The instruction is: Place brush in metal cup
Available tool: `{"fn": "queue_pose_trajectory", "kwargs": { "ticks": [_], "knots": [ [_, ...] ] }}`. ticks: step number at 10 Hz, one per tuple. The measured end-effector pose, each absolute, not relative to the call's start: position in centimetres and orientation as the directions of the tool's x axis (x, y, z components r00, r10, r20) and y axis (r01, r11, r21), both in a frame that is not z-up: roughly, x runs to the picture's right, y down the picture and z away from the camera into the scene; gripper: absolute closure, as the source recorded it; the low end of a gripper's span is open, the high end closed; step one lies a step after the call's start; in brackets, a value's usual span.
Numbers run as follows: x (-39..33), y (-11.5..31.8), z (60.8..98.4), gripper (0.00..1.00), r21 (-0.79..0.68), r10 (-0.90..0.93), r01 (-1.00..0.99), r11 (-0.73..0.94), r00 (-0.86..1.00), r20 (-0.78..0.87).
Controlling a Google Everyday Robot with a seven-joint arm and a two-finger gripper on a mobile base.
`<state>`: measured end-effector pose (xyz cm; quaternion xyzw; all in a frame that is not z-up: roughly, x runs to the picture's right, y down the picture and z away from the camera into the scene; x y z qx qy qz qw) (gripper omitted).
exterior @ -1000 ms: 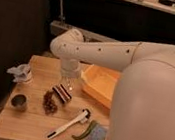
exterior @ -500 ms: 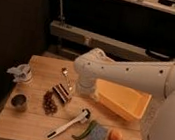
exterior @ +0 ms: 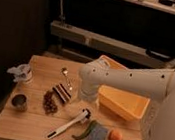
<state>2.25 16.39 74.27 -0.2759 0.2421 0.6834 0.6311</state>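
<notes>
A white long-handled brush [exterior: 68, 123] lies slantwise on the wooden table [exterior: 25, 124], its head pointing toward the middle. A small dark metal cup [exterior: 19, 102] stands upright near the table's left edge, well left of the brush. My gripper [exterior: 85, 96] hangs from the white arm over the table's middle, just above and behind the brush head. It holds nothing that I can see.
A yellow tray [exterior: 126, 102] sits at the right. An orange [exterior: 115, 137], a blue sponge [exterior: 96, 136] and a green pepper [exterior: 83, 130] lie at the front right. Grapes [exterior: 49, 102], a brown layered block [exterior: 62, 92], a spoon [exterior: 66, 76] and a clear crumpled container [exterior: 20, 73] lie toward the left.
The arm has swung to the right and uncovered the tray and the table's right side. The gripper has moved from near the spoon toward the brush head. The objects have not moved.
</notes>
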Motion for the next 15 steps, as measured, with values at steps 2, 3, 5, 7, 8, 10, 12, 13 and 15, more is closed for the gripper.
{"fn": "queue_pose_trajectory", "kwargs": {
  "ticks": [2, 3, 5, 7, 8, 10, 12, 13, 15],
  "knots": [
    [4.1, 17.6, 75.6, 0.2, -0.03, 0.718, -0.996, -0.089, -0.043, -0.694],
    [4.8, 17.8, 76.3, 0.2, -0.049, 0.717, -0.996, -0.081, -0.024, -0.697],
    [5.6, 17.5, 77.2, 0.2, -0.109, 0.714, -0.992, -0.058, 0.035, -0.699],
    [5.7, 17.4, 78.0, 0.2, -0.224, 0.701, -0.974, -0.047, 0.127, -0.702],
    [6.0, 17.6, 78.3, 0.2, -0.275, 0.691, -0.959, -0.067, 0.155, -0.706],
    [6.1, 17.9, 78.6, 0.2, -0.335, 0.681, -0.938, -0.085, 0.191, -0.707],
    [6.0, 18.5, 78.7, 0.2, -0.349, 0.673, -0.935, -0.056, 0.223, -0.705],
    [5.6, 18.8, 78.7, 0.2, -0.328, 0.67, -0.945, -0.013, 0.235, -0.704],
    [5.1, 19.2, 78.9, 0.2, -0.303, 0.672, -0.952, 0.04, 0.25, -0.698]
  ]
}}
